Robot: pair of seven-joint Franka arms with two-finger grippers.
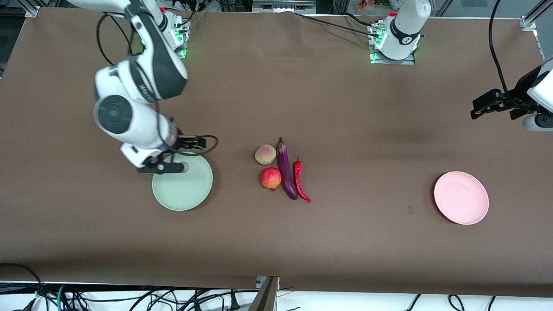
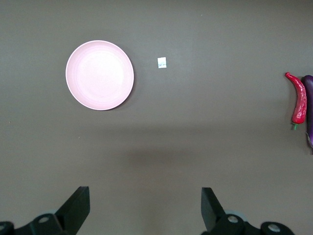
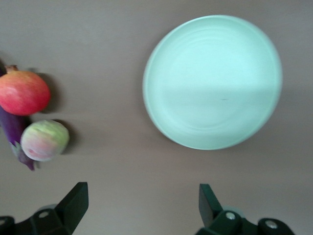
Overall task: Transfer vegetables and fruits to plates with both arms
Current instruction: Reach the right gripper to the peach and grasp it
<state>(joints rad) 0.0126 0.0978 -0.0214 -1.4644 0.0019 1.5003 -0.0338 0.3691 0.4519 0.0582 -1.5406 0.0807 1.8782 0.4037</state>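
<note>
In the middle of the table lie a peach (image 1: 265, 154), a red pomegranate (image 1: 271, 178), a purple eggplant (image 1: 286, 170) and a red chili (image 1: 299, 179), close together. The green plate (image 1: 183, 190) is empty toward the right arm's end. The pink plate (image 1: 461, 198) is empty toward the left arm's end. My right gripper (image 1: 166, 167) is open and empty over the green plate's rim; its wrist view shows this gripper (image 3: 142, 196), the plate (image 3: 212, 81), pomegranate (image 3: 23, 93) and peach (image 3: 45, 140). My left gripper (image 1: 488, 106) is open and empty, high over bare table; its wrist view shows this gripper (image 2: 145, 196), the pink plate (image 2: 100, 75) and chili (image 2: 299, 100).
A small white tag (image 2: 162, 62) lies on the brown cloth beside the pink plate. The arm bases (image 1: 395, 43) stand along the table's edge farthest from the front camera. Cables (image 1: 129, 298) hang below the nearest edge.
</note>
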